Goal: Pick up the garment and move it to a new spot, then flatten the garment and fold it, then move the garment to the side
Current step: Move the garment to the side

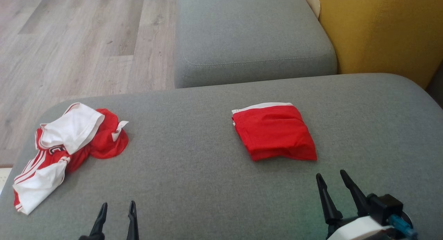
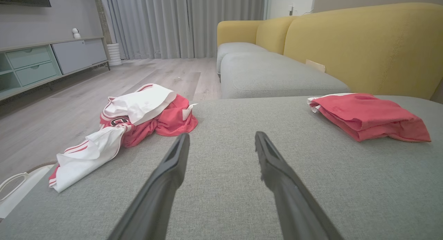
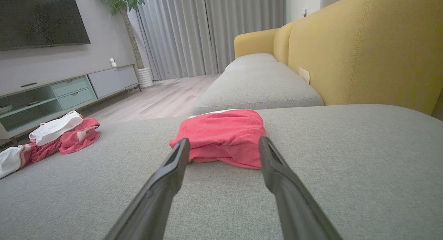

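Holding left fingers (image 1: 131, 215) and right fingers (image 1: 324, 195) wide open, empty. Risking pinching only top layer of folded red garment (image 1: 274, 131), unfolding it while sliding across sofa cushion (image 1: 193, 170).

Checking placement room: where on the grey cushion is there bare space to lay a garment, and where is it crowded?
Bare cushion: the middle, between the crumpled red-and-white garment and the folded red garment; also right of the folded one to the yellow backrest. Crowded: the left end, and ahead of the right fingers.
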Tool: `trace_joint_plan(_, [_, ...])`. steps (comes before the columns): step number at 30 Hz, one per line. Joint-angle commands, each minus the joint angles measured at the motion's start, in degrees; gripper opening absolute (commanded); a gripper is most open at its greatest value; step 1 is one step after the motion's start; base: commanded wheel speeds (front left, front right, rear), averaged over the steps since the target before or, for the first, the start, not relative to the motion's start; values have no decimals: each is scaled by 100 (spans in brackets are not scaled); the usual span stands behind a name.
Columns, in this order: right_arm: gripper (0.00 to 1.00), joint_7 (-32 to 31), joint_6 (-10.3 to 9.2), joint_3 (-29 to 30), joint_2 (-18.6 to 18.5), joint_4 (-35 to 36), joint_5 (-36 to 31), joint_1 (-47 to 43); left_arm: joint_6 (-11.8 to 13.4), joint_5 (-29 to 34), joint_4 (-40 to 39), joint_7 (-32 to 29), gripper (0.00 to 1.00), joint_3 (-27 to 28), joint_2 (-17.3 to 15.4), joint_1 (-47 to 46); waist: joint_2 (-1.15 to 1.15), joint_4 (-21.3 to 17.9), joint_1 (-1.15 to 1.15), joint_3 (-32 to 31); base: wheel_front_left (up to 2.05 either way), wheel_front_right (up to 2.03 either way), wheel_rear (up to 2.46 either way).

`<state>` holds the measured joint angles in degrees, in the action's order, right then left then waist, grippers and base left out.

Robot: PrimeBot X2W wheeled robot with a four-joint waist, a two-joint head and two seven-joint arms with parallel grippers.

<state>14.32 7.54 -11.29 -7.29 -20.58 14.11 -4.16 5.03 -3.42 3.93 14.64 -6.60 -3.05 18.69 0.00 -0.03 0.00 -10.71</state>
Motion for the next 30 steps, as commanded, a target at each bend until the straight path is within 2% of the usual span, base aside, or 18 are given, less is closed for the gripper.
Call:
trace_joint_plan(1, [100, 68, -5, -134, -36, 159, 1, 185, 0, 40, -198, 36, 100, 182, 17, -267, 0, 4, 0, 7, 0, 0, 0])
trace_joint_plan(12, [100, 68, -5, -174, -43, 136, 17, 203, 25, 26, -217, 36, 100, 138, 17, -266, 0, 4, 0, 64, 0, 0, 0])
trace_joint_plan(20, [100, 68, -5, -218, -98, 115, 37, 313, 47, -2, -277, 36, 100, 77, 17, -365, 0, -3, 0, 323, 0, 0, 0])
trace_joint_plan(30, [100, 40, -5, -240, -399, -365, 382, 1224, 30, -12, -375, 36, 100, -215, 17, -857, 0, 230, 0, 976, 0, 0, 0])
